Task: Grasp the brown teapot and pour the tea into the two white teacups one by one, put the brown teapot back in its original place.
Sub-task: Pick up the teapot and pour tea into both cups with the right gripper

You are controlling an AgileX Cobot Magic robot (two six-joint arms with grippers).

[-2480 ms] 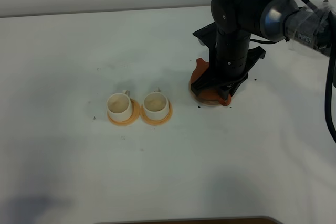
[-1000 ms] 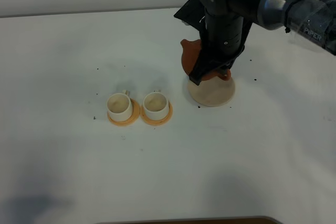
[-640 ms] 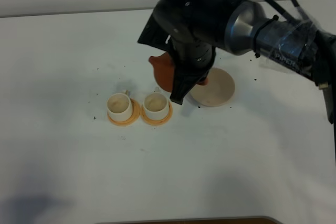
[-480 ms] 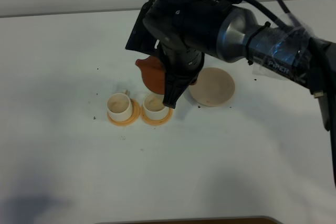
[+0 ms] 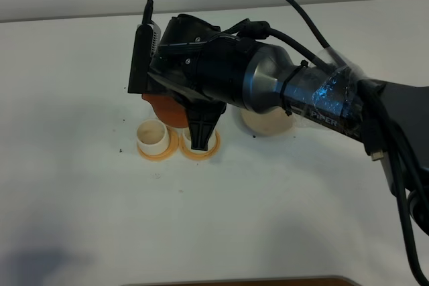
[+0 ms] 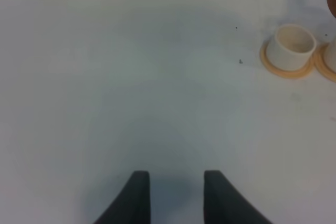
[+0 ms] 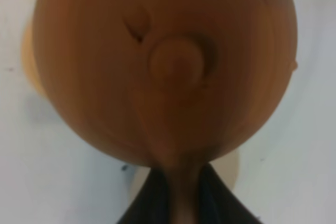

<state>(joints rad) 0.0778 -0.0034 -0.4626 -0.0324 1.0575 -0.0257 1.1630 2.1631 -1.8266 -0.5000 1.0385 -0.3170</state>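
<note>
The white table (image 5: 80, 219) fills the high view. The right gripper (image 7: 178, 195) is clamped on the loop handle of the brown teapot (image 5: 166, 108), which is held aloft left of centre, over the two white teacups (image 5: 153, 137). The right-hand cup is largely hidden by the arm. The left gripper (image 6: 177, 195) is held empty, jaws apart, over bare table. The cream coaster (image 5: 268, 125) is seen bare, right of centre. Step judged: positioning for the first pour. Next, the spout should be aligned over one cup and the pot tilted slowly. No tea is visible in the cups.
</note>
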